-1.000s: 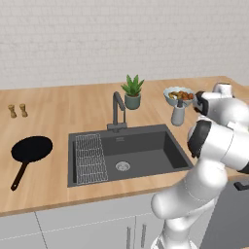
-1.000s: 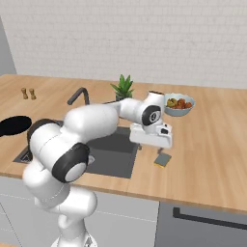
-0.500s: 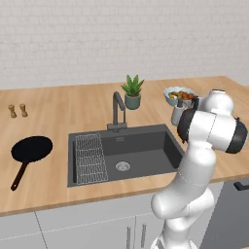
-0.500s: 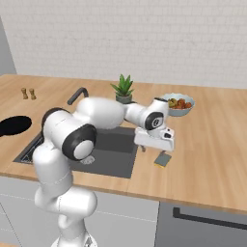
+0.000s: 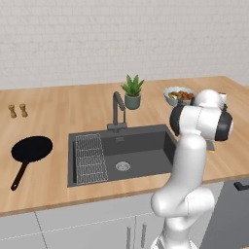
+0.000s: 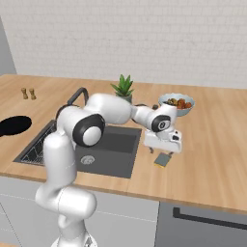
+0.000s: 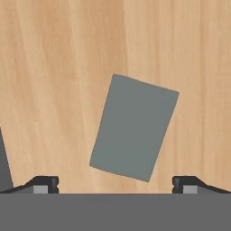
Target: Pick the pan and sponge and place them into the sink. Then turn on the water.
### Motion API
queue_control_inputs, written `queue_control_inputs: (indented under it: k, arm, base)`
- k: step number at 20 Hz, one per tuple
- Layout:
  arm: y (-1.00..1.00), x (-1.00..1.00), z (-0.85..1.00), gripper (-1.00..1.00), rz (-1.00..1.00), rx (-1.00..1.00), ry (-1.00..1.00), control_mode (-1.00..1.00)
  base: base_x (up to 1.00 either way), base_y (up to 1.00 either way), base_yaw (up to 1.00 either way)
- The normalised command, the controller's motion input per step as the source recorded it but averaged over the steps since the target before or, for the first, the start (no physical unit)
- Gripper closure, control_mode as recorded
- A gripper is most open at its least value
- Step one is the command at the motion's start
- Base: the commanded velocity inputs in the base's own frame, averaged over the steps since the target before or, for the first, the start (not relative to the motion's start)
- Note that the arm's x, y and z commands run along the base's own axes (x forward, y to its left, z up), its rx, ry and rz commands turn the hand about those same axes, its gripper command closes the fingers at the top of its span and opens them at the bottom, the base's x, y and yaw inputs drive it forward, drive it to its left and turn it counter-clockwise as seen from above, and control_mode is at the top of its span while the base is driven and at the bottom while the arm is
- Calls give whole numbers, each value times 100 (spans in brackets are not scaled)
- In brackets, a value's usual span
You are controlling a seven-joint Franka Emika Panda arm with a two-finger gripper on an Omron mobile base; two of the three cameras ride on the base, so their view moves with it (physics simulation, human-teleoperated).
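The sponge (image 7: 134, 127) lies flat on the wooden counter right of the sink, its grey scrub layer up, and shows small in the right base view (image 6: 163, 159) and behind the arm (image 5: 210, 145). My gripper (image 6: 162, 150) hangs just above it, open, with the fingertips (image 7: 43, 182) wide apart and nothing between them (image 7: 115, 186). The black pan (image 5: 31, 148) rests on the counter left of the sink (image 5: 146, 141), handle toward the front edge; its rim shows at the left edge (image 6: 12, 126). The dark sink (image 6: 120, 140) holds a wire rack (image 5: 91, 156). No water runs from the faucet (image 5: 117, 110).
A potted plant (image 5: 132, 92) stands behind the sink and a bowl of food (image 6: 176, 102) sits just behind the gripper. Two small shakers (image 5: 17, 111) stand at the far left. A dark handle (image 6: 207, 214) runs below the counter's front edge.
The arm's elbow has swung round while the hand has moved right to above the sponge and settled a little closer to it. The jaws have stayed open.
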Motion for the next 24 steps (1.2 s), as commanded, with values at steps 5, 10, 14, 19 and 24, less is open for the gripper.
queue_control_inputs:
  k: [5,10,14,19,24]
  arm:
    - [-2,46,-23,-100,0,0,1,-100]
    - [-4,30,-18,-100,0,0,4,-100]
    - [-20,1,-18,-100,0,0,0,-100]
    - [-16,0,-25,-100,0,0,0,-100]
    - [-1,-10,-13,-100,0,0,0,-100]
  base:
    - [0,0,0]
    - [0,0,0]
    - [0,0,0]
    - [0,0,0]
    - [0,0,0]
